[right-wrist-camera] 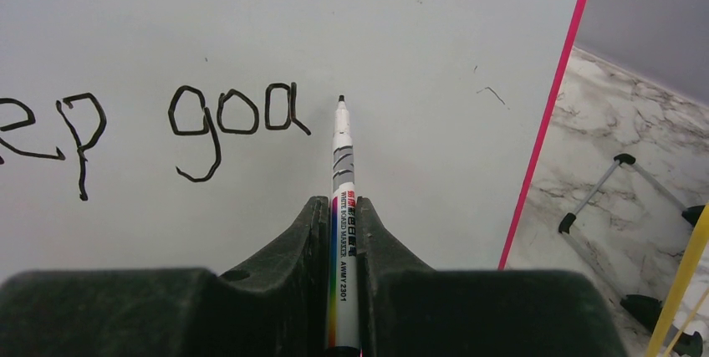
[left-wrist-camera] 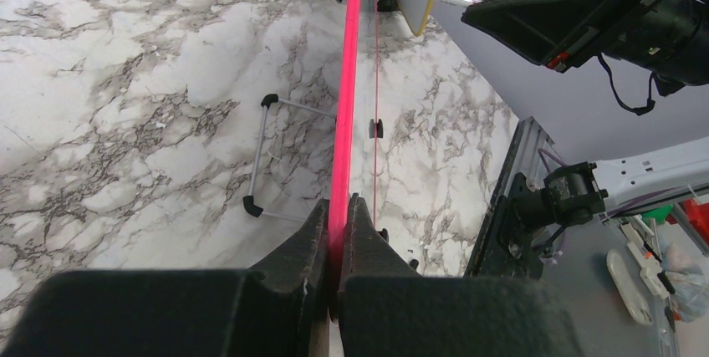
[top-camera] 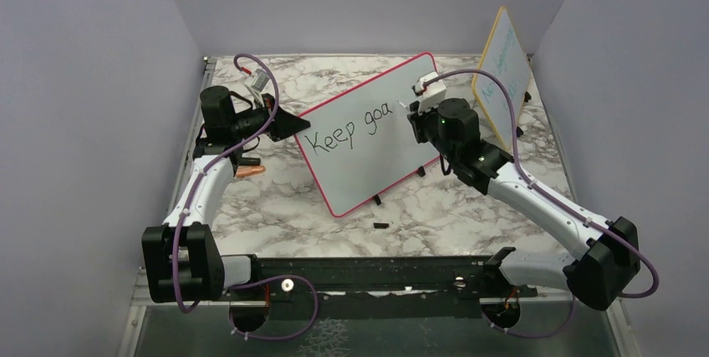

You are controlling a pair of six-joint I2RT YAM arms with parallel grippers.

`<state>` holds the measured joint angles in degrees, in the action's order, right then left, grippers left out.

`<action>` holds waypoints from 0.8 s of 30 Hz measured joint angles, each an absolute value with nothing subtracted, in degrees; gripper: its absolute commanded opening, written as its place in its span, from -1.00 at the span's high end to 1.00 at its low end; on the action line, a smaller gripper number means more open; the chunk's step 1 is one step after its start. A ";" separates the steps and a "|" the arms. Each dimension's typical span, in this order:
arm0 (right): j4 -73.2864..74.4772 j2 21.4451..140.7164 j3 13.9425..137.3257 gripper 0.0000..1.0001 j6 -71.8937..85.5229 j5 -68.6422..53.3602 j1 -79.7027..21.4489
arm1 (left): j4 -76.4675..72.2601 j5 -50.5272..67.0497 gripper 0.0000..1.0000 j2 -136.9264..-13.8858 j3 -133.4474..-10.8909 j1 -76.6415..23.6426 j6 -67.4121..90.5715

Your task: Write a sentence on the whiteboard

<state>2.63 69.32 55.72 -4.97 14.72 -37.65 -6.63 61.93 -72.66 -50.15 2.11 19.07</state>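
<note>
The whiteboard (top-camera: 368, 135), white with a pink-red frame, stands tilted on the marble table. The sentence (top-camera: 347, 129) on it reads "Keep goa" in black. My left gripper (top-camera: 293, 125) is shut on the board's left edge. In the left wrist view its jaws (left-wrist-camera: 339, 206) pinch the pink frame (left-wrist-camera: 344, 106). My right gripper (right-wrist-camera: 343, 205) is shut on a white marker (right-wrist-camera: 343, 156). The marker's black tip is just right of the last "a" (right-wrist-camera: 284, 110). I cannot tell whether the tip touches the board.
A yellow-framed board (top-camera: 504, 73) with teal writing stands at the back right, close behind my right arm. A wire stand (left-wrist-camera: 263, 152) props the whiteboard from behind. A small black piece (top-camera: 380, 226) lies in front of the board. An orange object (top-camera: 249, 170) lies by my left arm.
</note>
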 measured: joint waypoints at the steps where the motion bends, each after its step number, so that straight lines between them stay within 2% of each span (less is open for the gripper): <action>1: 2.52 69.56 56.07 0.99 -5.08 14.57 -37.45 | -6.59 61.93 1.00 -72.66 -50.15 2.11 19.05; 24: -0.12 72.99 59.37 0.99 -6.57 11.84 -36.62 | -6.24 61.93 1.00 -72.66 -50.26 2.11 18.90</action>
<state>-0.12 72.99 59.37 -6.57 11.84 -36.62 -6.24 61.93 -72.66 -50.26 2.11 18.90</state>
